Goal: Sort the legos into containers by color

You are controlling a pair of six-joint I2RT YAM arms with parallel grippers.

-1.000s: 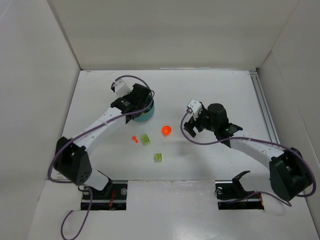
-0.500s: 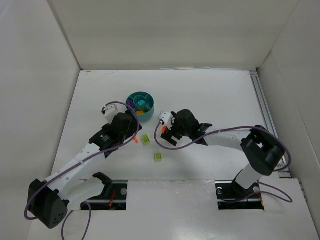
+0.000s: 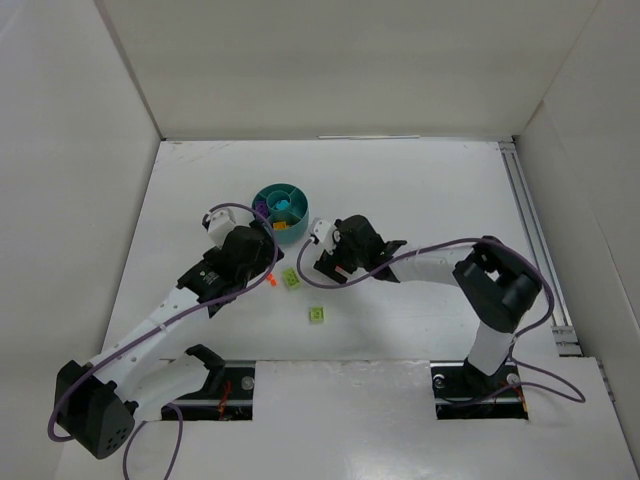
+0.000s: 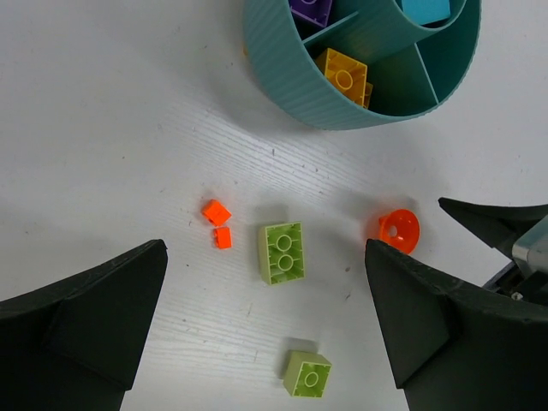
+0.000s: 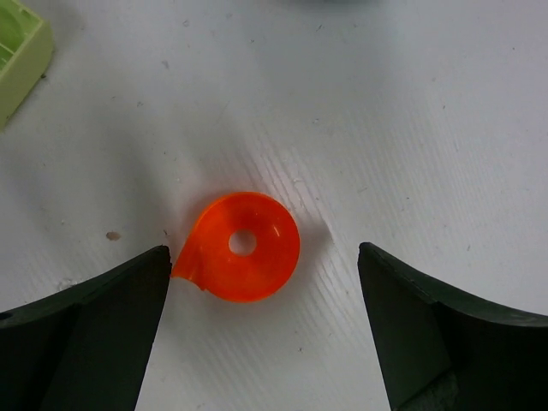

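Note:
The teal dish (image 3: 281,210) holds purple (image 4: 312,8) and yellow legos in separate wedges and teal in the round centre cup. On the table lie two tiny orange bits (image 4: 219,224), a lime two-stud brick (image 4: 281,253), a small lime brick (image 4: 307,374) and the rounded orange-red piece (image 4: 399,231). My left gripper (image 4: 265,257) is open and empty, hovering above the lime two-stud brick (image 3: 291,278). My right gripper (image 5: 264,257) is open, low, with a finger either side of the orange-red piece (image 5: 244,247), not touching it. That piece is partly hidden under the right gripper (image 3: 325,262) in the top view.
The small lime brick (image 3: 317,314) lies nearest the arm bases. White walls enclose the table on the left, back and right. The right gripper's fingers (image 4: 497,223) show at the right edge of the left wrist view, close to my left gripper.
My left gripper has come back from over the dish to above the loose bricks. My right gripper has moved left and down over the orange-red piece.

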